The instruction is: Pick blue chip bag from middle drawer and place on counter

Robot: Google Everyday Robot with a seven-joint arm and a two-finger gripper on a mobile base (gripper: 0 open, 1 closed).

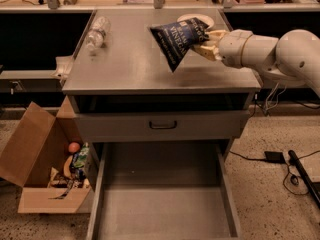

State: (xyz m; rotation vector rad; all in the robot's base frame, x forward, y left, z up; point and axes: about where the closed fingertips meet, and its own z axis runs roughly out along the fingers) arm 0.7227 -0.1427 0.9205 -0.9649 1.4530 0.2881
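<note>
Above the right rear part of the counter (pixel 125 71), my gripper (pixel 203 43) reaches in from the counter's right side and is clamped on the blue chip bag (pixel 178 38). My tan fingers (pixel 210 36) pinch the bag's right edge. The bag hangs tilted, with its white lettering facing forward and one corner pointing down at the counter top. I cannot tell whether that corner touches the surface. My white arm (pixel 270 51) extends past the counter's right rim.

Behind the bag, near the counter's rear right corner, sits a white bowl (pixel 204 19), partly hidden by the bag. A clear plastic bottle (pixel 97 32) lies on its side at the counter's rear left, well apart from the bag.

Below the counter top, a gray drawer front with a small black handle (pixel 162 125) is only slightly out. Beneath that, the middle drawer (pixel 165 204) is pulled far forward of the counter, with its plain gray floor and low side walls in view.

On the floor to the left of the counter stands an open cardboard box (pixel 35 156) holding mixed items. On the floor to the counter's right lie a dark cable and a small black block (pixel 275 157).
</note>
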